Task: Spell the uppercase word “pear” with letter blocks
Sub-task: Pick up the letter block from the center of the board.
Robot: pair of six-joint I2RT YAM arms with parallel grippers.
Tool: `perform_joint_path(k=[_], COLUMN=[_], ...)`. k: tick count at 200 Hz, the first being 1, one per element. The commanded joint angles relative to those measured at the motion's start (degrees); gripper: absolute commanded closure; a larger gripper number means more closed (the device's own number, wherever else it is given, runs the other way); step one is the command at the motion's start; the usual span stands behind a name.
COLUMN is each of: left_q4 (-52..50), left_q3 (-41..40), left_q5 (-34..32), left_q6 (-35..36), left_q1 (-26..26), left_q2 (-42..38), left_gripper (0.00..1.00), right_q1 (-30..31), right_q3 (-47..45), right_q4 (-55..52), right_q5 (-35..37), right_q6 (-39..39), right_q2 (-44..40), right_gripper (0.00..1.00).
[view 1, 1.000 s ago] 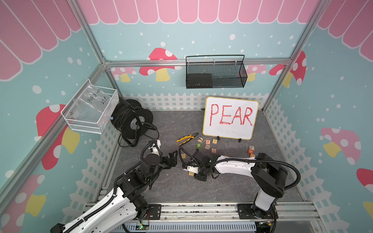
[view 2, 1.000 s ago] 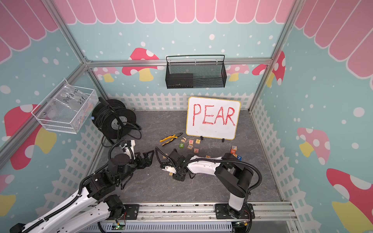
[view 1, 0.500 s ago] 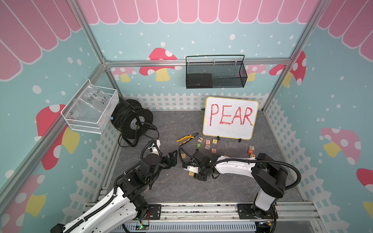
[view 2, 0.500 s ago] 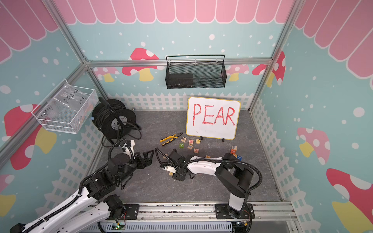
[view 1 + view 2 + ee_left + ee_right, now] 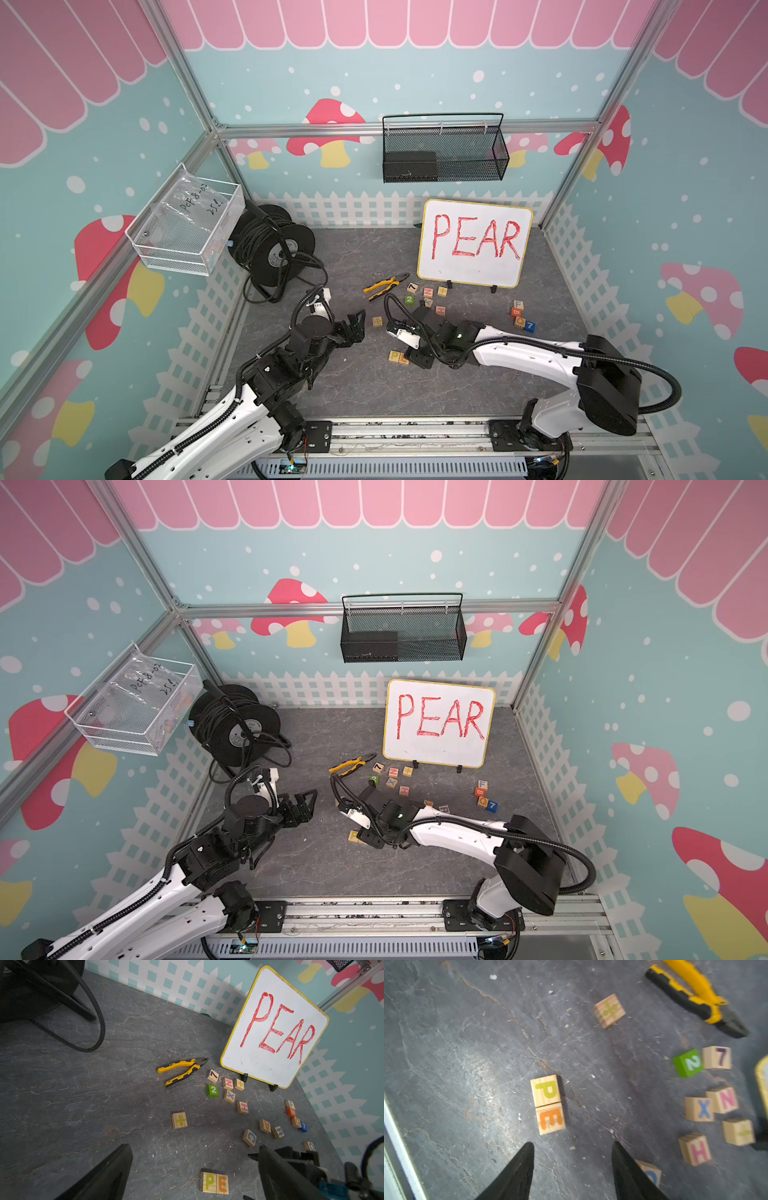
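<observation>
The yellow P block point(image 5: 545, 1090) and orange E block point(image 5: 550, 1119) lie touching, side by side on the grey floor; both top views show the pair point(image 5: 398, 357) point(image 5: 355, 836). My right gripper point(image 5: 572, 1144) stands open just short of the E, with nothing between its fingers. The orange A block point(image 5: 265, 1126) and blue R block point(image 5: 278, 1132) lie apart further right, near my right arm. My left gripper point(image 5: 193, 1147) is open and empty, hovering left of the pair point(image 5: 356, 325).
Yellow pliers point(image 5: 384, 286) lie by the white PEAR board point(image 5: 473, 243). Loose blocks: a division-sign block point(image 5: 377, 322), a cluster with a green 2 point(image 5: 212, 1090), a blue C point(image 5: 250, 1137), and a group at the right point(image 5: 520, 316). A cable reel point(image 5: 270, 249) stands back left.
My right gripper's jaws have spread apart, and the E block lies free beside the P. The left arm has not moved.
</observation>
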Motion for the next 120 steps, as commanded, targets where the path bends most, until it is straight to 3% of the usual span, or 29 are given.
perform_joint_path(k=[1, 41, 68, 120], left_q4=[1.22, 4.83, 7.63, 12.76], left_q3=[1.45, 1.98, 2.13, 2.57], left_q5=[0.7, 3.79, 6.04, 10.42], left_q6=[1.69, 4.31, 5.02, 6.08], left_q1=[0.51, 0.76, 0.96, 1.04], left_q2=[0.1, 2.85, 5.99, 12.69], left_gripper=[0.03, 0.03, 0.03, 0.03], right_q1=[-0.16, -6.47, -13.15, -19.51], right_q3=[-1.82, -5.25, -8.79, -14.52], right_q4=[0.0, -0.81, -1.74, 1.04], right_q5=[10.69, 14.34, 10.87, 7.58], right_q6=[9.95, 28.16, 42.72, 54.04], right_q2=[-3.74, -9.15, -13.06, -15.19], right_gripper=[0.31, 0.33, 0.37, 0.4])
